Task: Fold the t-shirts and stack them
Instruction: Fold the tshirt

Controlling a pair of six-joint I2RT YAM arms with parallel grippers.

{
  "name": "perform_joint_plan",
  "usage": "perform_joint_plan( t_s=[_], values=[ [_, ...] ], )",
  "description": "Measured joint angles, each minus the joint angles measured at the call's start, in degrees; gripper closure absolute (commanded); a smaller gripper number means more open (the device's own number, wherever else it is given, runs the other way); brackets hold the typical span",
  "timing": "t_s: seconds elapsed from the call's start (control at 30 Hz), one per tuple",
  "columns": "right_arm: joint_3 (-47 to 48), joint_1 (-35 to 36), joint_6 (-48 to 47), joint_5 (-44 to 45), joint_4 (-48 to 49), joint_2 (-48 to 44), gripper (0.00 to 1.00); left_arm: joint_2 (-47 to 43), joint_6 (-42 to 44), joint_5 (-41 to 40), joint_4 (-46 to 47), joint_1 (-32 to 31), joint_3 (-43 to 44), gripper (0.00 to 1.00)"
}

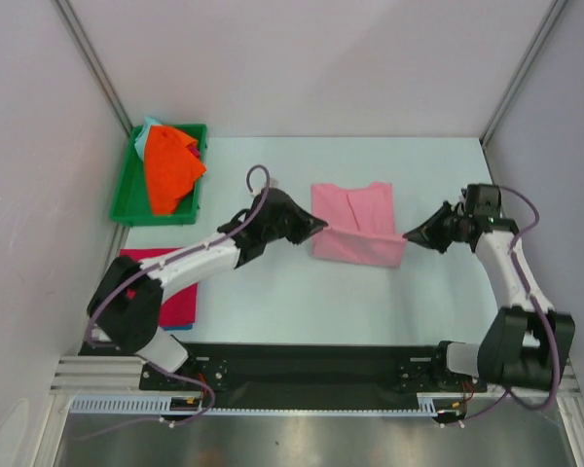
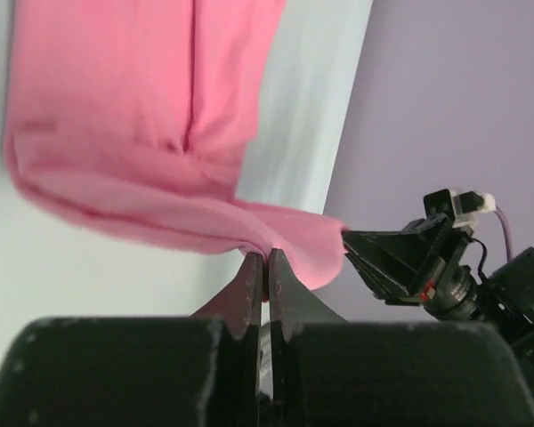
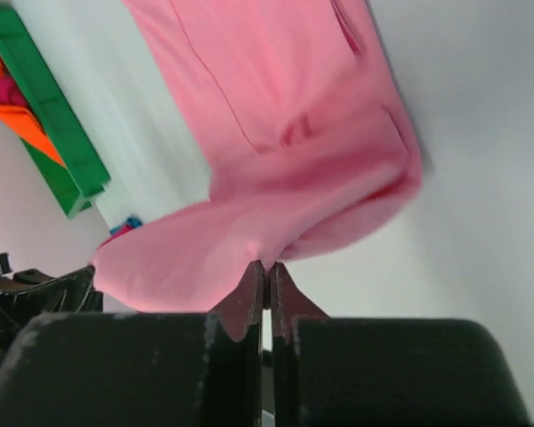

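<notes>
A pink t-shirt point(image 1: 355, 222) lies in the middle of the table, its sleeves folded in. Its near hem is lifted and stretched between both grippers. My left gripper point(image 1: 321, 226) is shut on the hem's left corner; the left wrist view shows the pink cloth point(image 2: 133, 116) pinched at the fingertips point(image 2: 265, 258). My right gripper point(image 1: 406, 235) is shut on the hem's right corner; the right wrist view shows the pink cloth point(image 3: 276, 133) pinched at the fingertips point(image 3: 267, 267). A folded stack with a crimson shirt point(image 1: 175, 292) on top lies at the near left, partly under my left arm.
A green bin point(image 1: 128, 190) at the far left holds an orange shirt point(image 1: 168, 170) and other cloth. It also shows in the right wrist view point(image 3: 44, 98). Grey walls stand on the left, right and far sides of the table point(image 1: 302, 302).
</notes>
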Motion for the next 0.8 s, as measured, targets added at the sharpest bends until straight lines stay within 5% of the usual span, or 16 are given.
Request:
perform_joint_plan(
  t_s=[0.37,0.8],
  values=[
    [26.34,0.37,1.49,-3.63,9.81,32.87,1.0,26.25,4.5,12.66,5.55,12.96,21.29,1.0],
    [43.52,1.22,2.38,-8.83,11.63,52.15,1.0,34.64,2.27,16.9,13.18,17.73,25.05,1.0]
  ],
)
